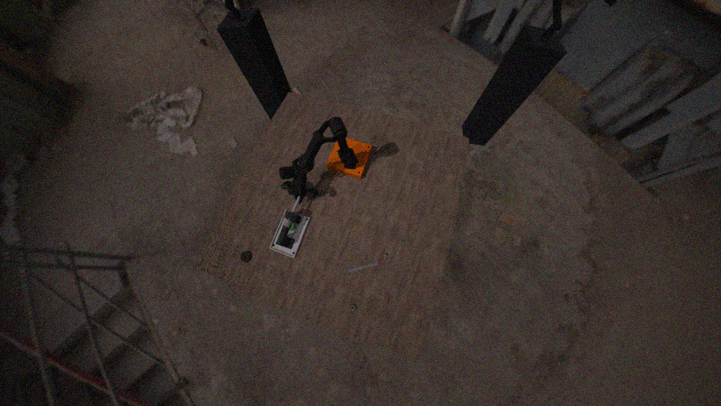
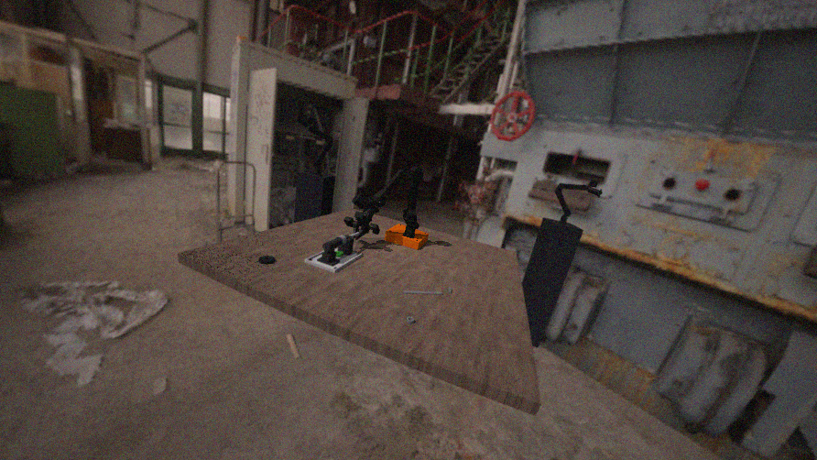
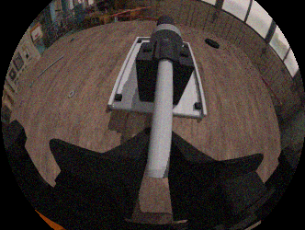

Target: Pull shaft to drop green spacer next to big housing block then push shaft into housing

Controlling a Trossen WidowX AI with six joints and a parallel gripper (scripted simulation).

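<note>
On the wooden tabletop (image 1: 403,201) (image 2: 445,355) (image 3: 230,92), one robot arm (image 1: 314,143) (image 2: 412,197) is standing on one orange base (image 1: 361,172) (image 2: 394,235). One white tray (image 1: 276,247) (image 2: 337,268) (image 3: 123,92), one black ring (image 1: 242,256) (image 2: 261,260) (image 3: 211,43), one long bolt (image 1: 363,267) (image 2: 422,292) (image 3: 50,65) and one small nut (image 1: 352,305) (image 2: 410,322) (image 3: 71,96) are lying there. Two dark pillars (image 1: 257,60) (image 1: 514,83) are showing from above.

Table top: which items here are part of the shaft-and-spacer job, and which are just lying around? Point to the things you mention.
Part of the job:
- shaft (image 1: 295,205) (image 3: 161,120), gripped by the hand (image 3: 157,132)
- green spacer (image 1: 292,226) (image 2: 339,252)
- black housing on its white plate (image 1: 304,228) (image 2: 350,261) (image 3: 202,94)

Just lying about:
- black ring (image 1: 247,256) (image 2: 266,259) (image 3: 211,43)
- thin grey rod (image 1: 363,267) (image 2: 422,292) (image 3: 50,65)
- small nut-like piece (image 1: 352,306) (image 2: 410,320) (image 3: 71,94)
</note>
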